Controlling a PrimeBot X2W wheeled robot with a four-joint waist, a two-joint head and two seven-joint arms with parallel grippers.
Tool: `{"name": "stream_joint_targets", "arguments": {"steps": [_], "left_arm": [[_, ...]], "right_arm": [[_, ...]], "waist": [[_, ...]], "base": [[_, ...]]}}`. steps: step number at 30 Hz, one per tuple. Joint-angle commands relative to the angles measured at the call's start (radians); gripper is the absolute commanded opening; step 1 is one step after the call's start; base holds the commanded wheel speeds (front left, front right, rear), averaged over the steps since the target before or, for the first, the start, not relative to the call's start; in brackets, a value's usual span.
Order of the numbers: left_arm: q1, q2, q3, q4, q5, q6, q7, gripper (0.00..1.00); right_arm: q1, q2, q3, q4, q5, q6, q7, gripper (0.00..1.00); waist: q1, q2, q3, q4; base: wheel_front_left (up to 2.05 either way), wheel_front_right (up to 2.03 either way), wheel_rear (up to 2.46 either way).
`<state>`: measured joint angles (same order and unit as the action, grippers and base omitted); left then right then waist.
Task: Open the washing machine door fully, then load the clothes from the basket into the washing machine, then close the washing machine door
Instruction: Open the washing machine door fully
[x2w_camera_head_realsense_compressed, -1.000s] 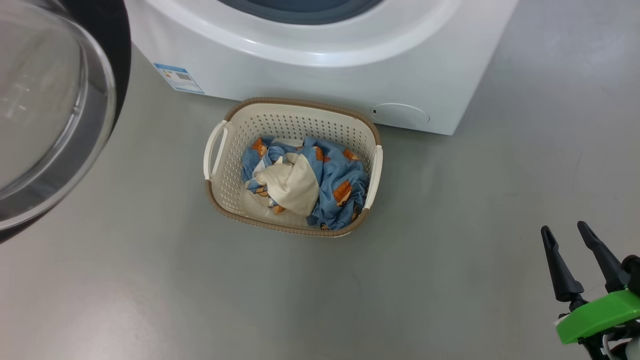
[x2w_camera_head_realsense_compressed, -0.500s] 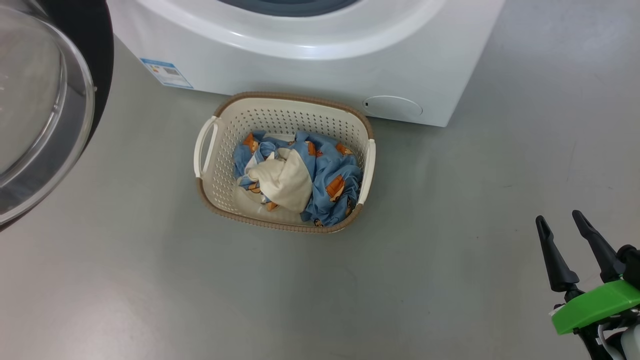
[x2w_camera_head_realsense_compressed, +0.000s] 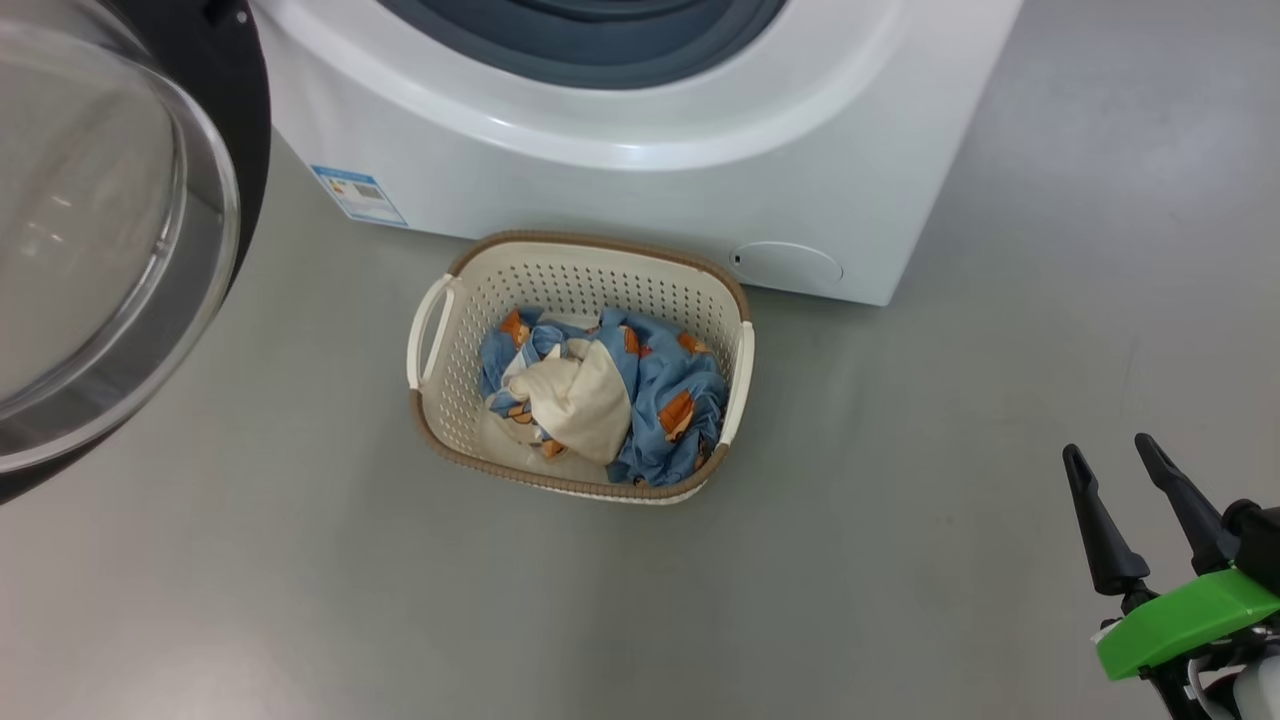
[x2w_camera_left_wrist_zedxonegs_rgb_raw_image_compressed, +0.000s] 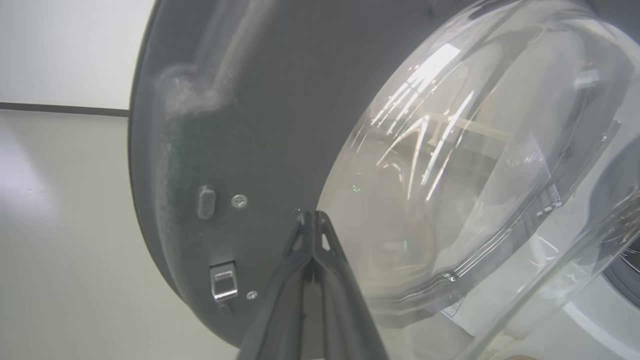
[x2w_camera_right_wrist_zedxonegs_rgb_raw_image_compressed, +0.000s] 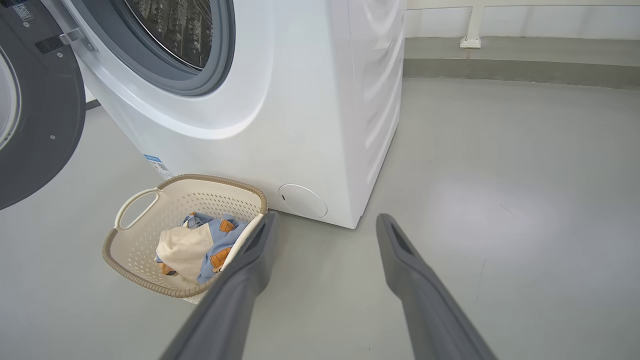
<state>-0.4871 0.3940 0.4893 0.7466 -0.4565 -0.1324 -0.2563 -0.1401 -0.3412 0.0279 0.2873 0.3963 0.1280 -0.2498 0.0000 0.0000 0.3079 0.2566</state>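
lifting my head a touch is the only real change. the whole head picture has slid downward, so more of the grey gasket (x2w_camera_head_realsense_compressed: 600, 55) shows along the top edge and the basket (x2w_camera_head_realsense_compressed: 600, 285) sits lower, near the centre. that is the camera moving, not the things: the basket keeps its place just in front of the washing machine (x2w_camera_head_realsense_compressed: 620, 190), below the blue label sticker (x2w_camera_head_realsense_compressed: 358, 195) and the round flap (x2w_camera_head_realsense_compressed: 787, 268).

the washing machine door (x2w_camera_head_realsense_compressed: 255, 120) stands swung out at the upper left. its black rim is about as far from the sticker as a second ago, so i judge it has swung no further.

in the left wrist view my left gripper (x2w_camera_left_wrist_zedxonegs_rgb_raw_image_compressed: 312, 217) is clenched, fingers pressed together with nothing between them. the tips are at the door's inner face, where the dark rim meets the glass bowl (x2w_camera_left_wrist_zedxonegs_rgb_raw_image_compressed: 475, 150); whether they touch it i cannot tell. my right gripper (x2w_camera_head_realsense_compressed: 1108, 455) hangs at the lower right, fingers spread wide and empty, well apart from the basket.

the clothes (x2w_camera_head_realsense_compressed: 670, 390), blue print around a cream cloth (x2w_camera_head_realsense_compressed: 580, 395), all lie in the basket. what i see of the steel drum (x2w_camera_right_wrist_zedxonegs_rgb_raw_image_compressed: 180, 30), upper left of the right wrist view, holds no fabric. the door step seems done or nearly so, and loading has not begun.
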Motion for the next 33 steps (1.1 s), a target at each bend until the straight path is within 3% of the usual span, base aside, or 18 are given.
{"name": "stream_joint_targets", "arguments": {"steps": [1,9,11,13,15,18,20,33], "left_arm": [[0.037,0.049,0.017,-0.047,-0.007,0.002,-0.006,0.00],[0.180,-0.036,-0.012,-0.176,-0.013,0.002,-0.006,0.00],[0.211,-0.056,-0.026,-0.208,-0.021,0.002,-0.006,0.15],[0.242,-0.072,-0.036,-0.239,-0.027,0.002,-0.006,0.38],[0.272,-0.089,-0.051,-0.268,-0.032,0.002,-0.006,0.47],[0.310,-0.108,-0.077,-0.302,-0.035,0.002,-0.006,0.83],[0.330,-0.118,-0.098,-0.320,-0.037,0.002,-0.006,1.00],[0.408,-0.147,-0.277,-0.422,-0.016,0.002,-0.006,1.00]], "right_arm": [[0.025,-0.011,0.026,-0.017,-0.003,0.003,-0.012,1.00],[0.061,-0.010,0.025,-0.014,0.009,0.003,-0.012,1.00],[0.070,-0.009,0.024,-0.013,0.012,0.003,-0.012,1.00],[0.080,-0.007,0.024,-0.013,0.013,0.003,-0.012,1.00],[0.088,-0.005,0.025,-0.014,0.014,0.003,-0.012,1.00],[0.097,-0.002,0.025,-0.014,0.016,0.003,-0.012,1.00],[0.102,0.000,0.026,-0.015,0.017,0.003,-0.012,1.00],[0.116,0.017,0.021,-0.019,0.019,0.003,-0.012,1.00]], "waist": [[0.0000,0.0000,-0.028,0.006],[0.0000,0.0000,-0.101,0.010],[0.0000,0.0000,-0.117,0.011],[0.0000,0.0000,-0.131,0.010],[0.0000,0.0000,-0.144,0.008],[0.0000,0.0000,-0.158,0.005],[0.0000,0.0000,-0.166,0.001],[0.0000,0.0000,-0.198,-0.057]], "base": [[0.00,0.00,0.00],[0.00,0.00,0.00],[0.00,0.00,0.00],[0.00,0.00,0.00],[0.00,0.00,0.00],[0.00,0.00,0.00],[0.00,0.00,0.00],[0.00,0.00,0.00]]}}
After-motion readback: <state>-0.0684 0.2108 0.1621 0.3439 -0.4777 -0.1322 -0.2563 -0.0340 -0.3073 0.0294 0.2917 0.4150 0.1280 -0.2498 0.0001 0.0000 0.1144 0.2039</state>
